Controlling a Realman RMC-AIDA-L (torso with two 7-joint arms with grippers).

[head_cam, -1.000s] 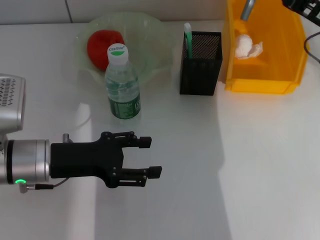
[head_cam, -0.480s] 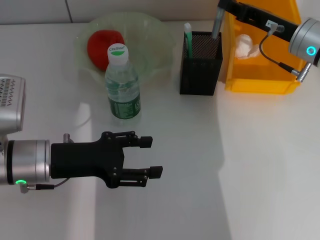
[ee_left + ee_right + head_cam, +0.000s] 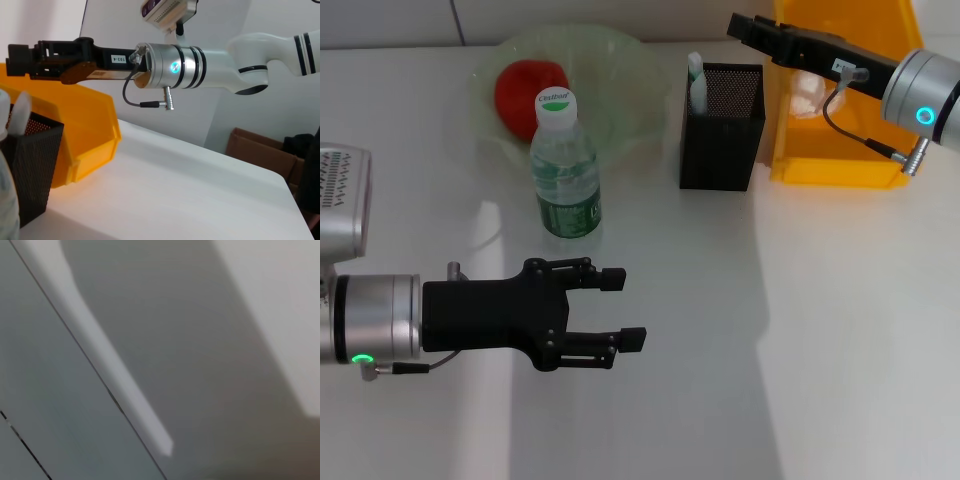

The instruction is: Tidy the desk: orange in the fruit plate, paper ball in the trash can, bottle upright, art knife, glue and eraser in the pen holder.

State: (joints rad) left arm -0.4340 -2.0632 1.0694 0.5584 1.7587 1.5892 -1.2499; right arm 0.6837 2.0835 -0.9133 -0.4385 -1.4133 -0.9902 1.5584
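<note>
Your right gripper (image 3: pixel 742 26) reaches in from the far right and hangs just above the back rim of the pen holder (image 3: pixel 722 128). Take care here: the holder is a light mesh cup, and, as I judge it, a finger that drops low or swings sideways could catch the rim and tip it over, spilling what is inside. The trash can (image 3: pixel 845 165) stands just right of the holder, so a wide swing that way could also knock its wall.

You cannot tell from these views whether the right gripper's fingers are parted or closed, though nothing is held between them; its tip is seen end-on from the head and side-on from the left wrist, and neither shows a gap. It appears to touch nothing.

Your left gripper (image 3: pixel 620 309) is well in front and to the left of the holder, low over the desk (image 3: pixel 740 350), fingers spread apart and gripping nothing.

A white, green-edged item (image 3: pixel 696 84) stands in the holder's left corner. The paper ball (image 3: pixel 807 92) lies in the trash can. The bottle (image 3: pixel 563 168) stands upright to the left of the holder. Behind it, the orange (image 3: pixel 525 88) sits in the plate (image 3: pixel 630 75).
</note>
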